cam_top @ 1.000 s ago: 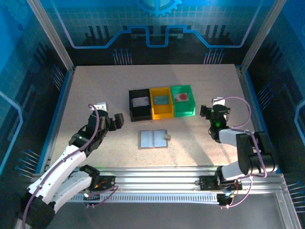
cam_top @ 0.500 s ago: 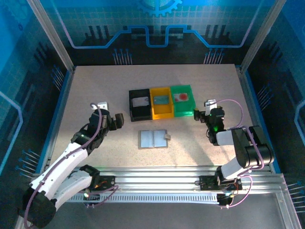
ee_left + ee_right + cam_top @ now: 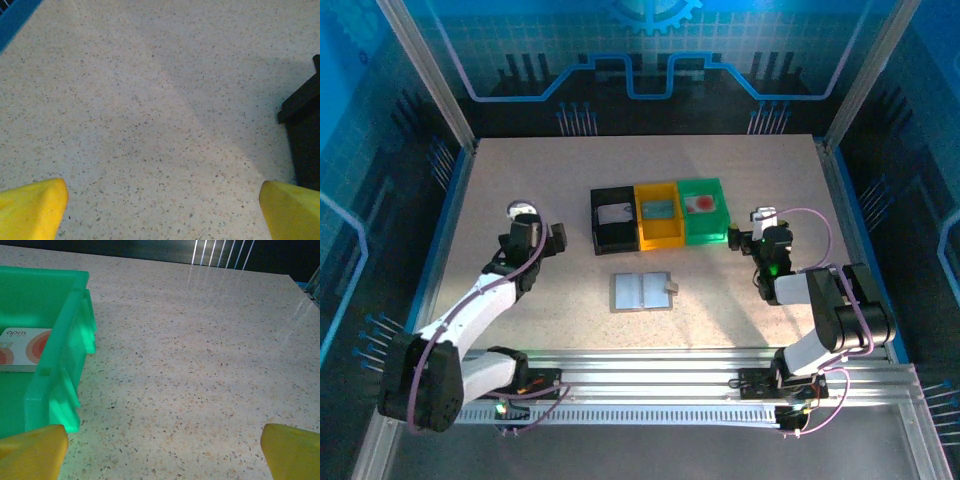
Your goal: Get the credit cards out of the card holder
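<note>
Top camera: high, behind the arm bases, looking down on the whole table (image 3: pixel 520 190). Left wrist camera: close over the table, tilted forward, sharing a black bin (image 3: pixel 305 130) corner with the top view. Right wrist camera: low, near, facing the far edge, sharing the green bin (image 3: pixel 65 335) and card (image 3: pixel 22 347).

Legible txt: "apri…" on pale card (image 3: pixel 22 350) w/ red-orange rings, in green bin (image 3: pixel 65 340).
</note>
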